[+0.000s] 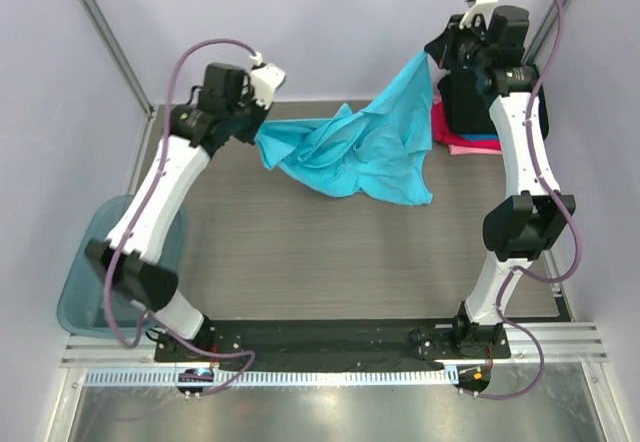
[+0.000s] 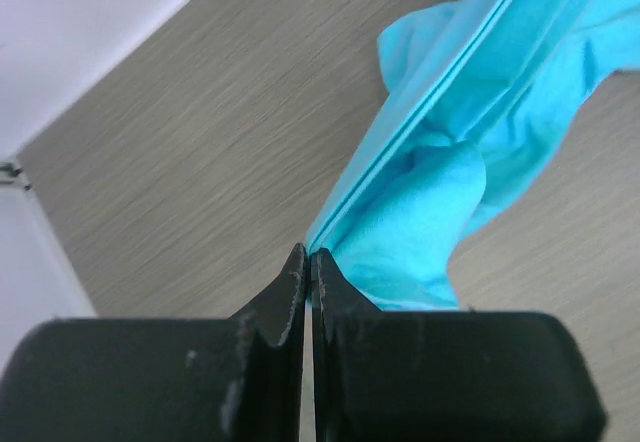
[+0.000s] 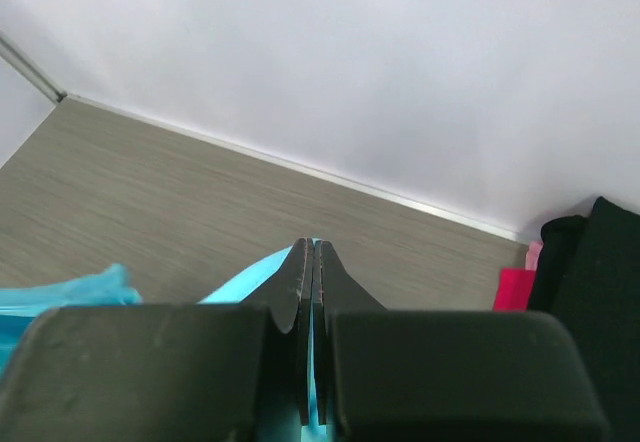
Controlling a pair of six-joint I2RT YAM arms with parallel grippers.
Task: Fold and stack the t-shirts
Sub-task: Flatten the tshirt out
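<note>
A bright turquoise t-shirt [image 1: 360,147] hangs unfolded and bunched between both grippers above the back of the table, its lower edge resting on the wood. My left gripper [image 1: 258,134] is shut on its left edge; the cloth [image 2: 440,192] runs away from the jaws in the left wrist view. My right gripper [image 1: 432,54] is raised at the back right and shut on another corner of the shirt [image 3: 250,274]. Behind the right arm lies a stack of shirts: a black one [image 1: 462,102] on top, blue [image 1: 482,139] and pink [image 1: 470,148] edges below. The black [image 3: 590,262] and pink [image 3: 512,288] ones show in the right wrist view.
A translucent blue-grey plastic bin [image 1: 80,292] stands on the table's left front corner, under the left arm. The wooden table [image 1: 330,252] is bordered by white walls at the back and sides. The arm bases sit on a black plate [image 1: 330,342] at the near edge.
</note>
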